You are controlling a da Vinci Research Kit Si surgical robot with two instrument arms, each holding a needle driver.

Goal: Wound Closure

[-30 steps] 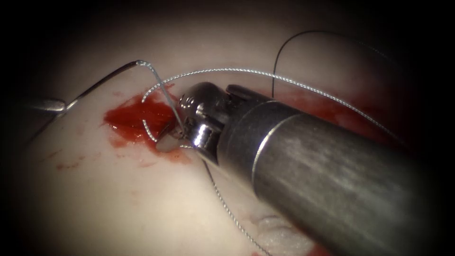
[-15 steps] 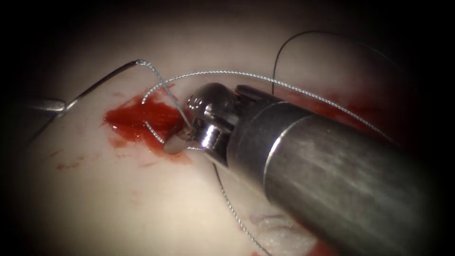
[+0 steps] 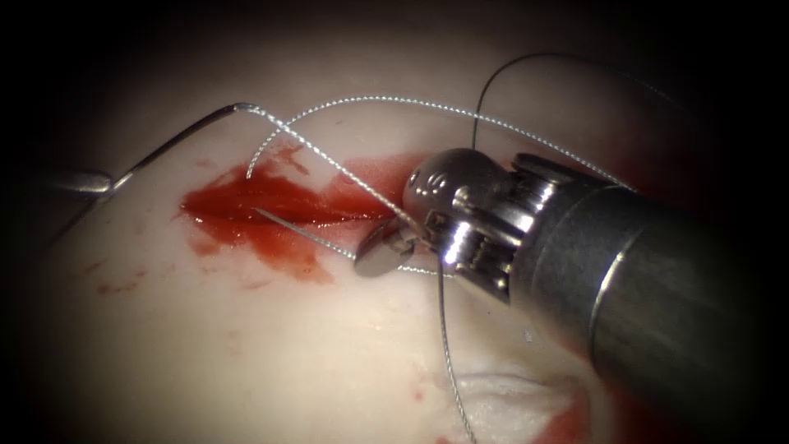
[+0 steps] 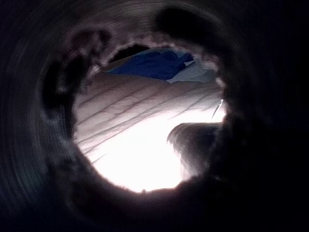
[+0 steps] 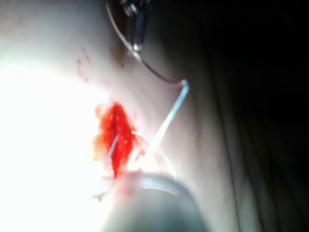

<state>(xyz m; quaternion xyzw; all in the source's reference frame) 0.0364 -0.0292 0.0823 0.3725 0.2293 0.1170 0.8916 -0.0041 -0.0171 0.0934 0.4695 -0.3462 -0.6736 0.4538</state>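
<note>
While the pale tissue (image 3: pixel 246 345) lies lit, your right tool (image 3: pixel 386 249) grips thread (image 3: pixel 345 177), your left tool (image 3: pixel 82 182) pinches the needle (image 3: pixel 177 141); left wrist adds blue cloth (image 4: pixel 154 65).

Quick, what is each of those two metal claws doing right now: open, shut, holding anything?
Left tool: shut on the needle, left of the cut, outside the tissue.
Right tool: shut on the thread.

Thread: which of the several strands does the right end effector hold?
The taut strand running straight from the cut to the right end effector; the long loops arc over its wrist. The left end effector holds the needle outside the tissue.
</note>
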